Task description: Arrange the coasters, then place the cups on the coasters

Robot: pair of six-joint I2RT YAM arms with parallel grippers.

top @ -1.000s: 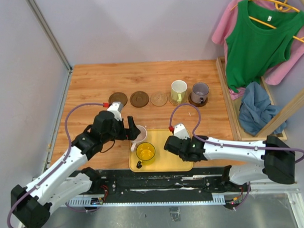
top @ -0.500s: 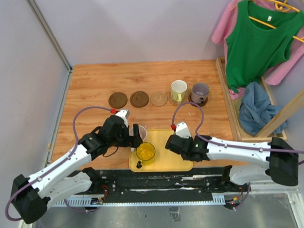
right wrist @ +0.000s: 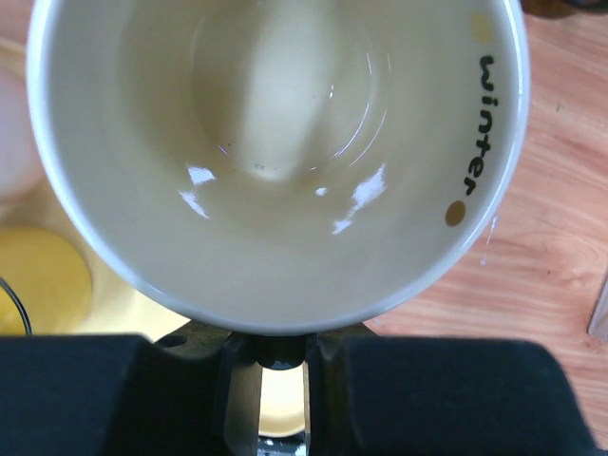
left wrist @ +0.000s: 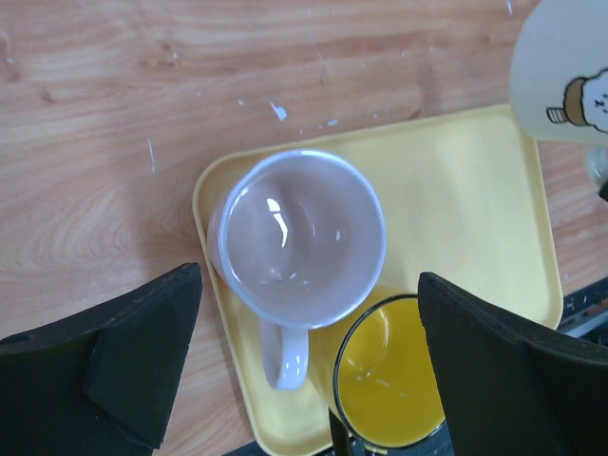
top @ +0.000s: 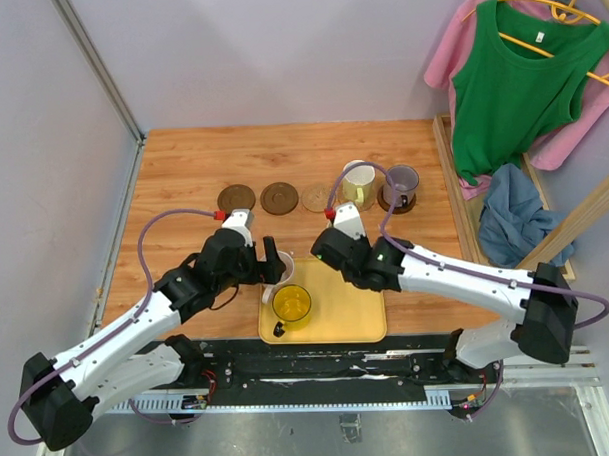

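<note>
**Status: placement phase, partly complete.**

1. Coasters (top: 279, 197): all five lie in one row on the counter (top: 182, 162), at 12 o'clock of the tray (left wrist: 465, 218). The arranging step is judged complete.
2. Cups placed: two. The pale cup (top: 359, 182) and the grey cup (top: 401, 184) each stand on a coaster at the 3 o'clock end of the row. The three coasters toward 9 o'clock are bare: two dark, one tan.
3. Cups outstanding: three.
   - Cream cup (right wrist: 275, 142): held by the right gripper (right wrist: 271, 351), whose jaws are closed narrowly on it at its near side. Whether they pinch the handle or the wall cannot be told. The cup hangs over the 12 o'clock edge of the tray, near the bare tan coaster.
   - Pink cup (left wrist: 296, 237): upright on the tray's 10 o'clock corner, handle toward 6 o'clock. The left gripper (top: 271, 259) hovers above it with jaws fully spread, one at each side, holding nothing.
   - Yellow cup (left wrist: 385, 380): on the tray, just beside the pink cup at 5 o'clock, untouched.
4. Estimated progress: short of the halfway mark. Three placements are left.
</note>
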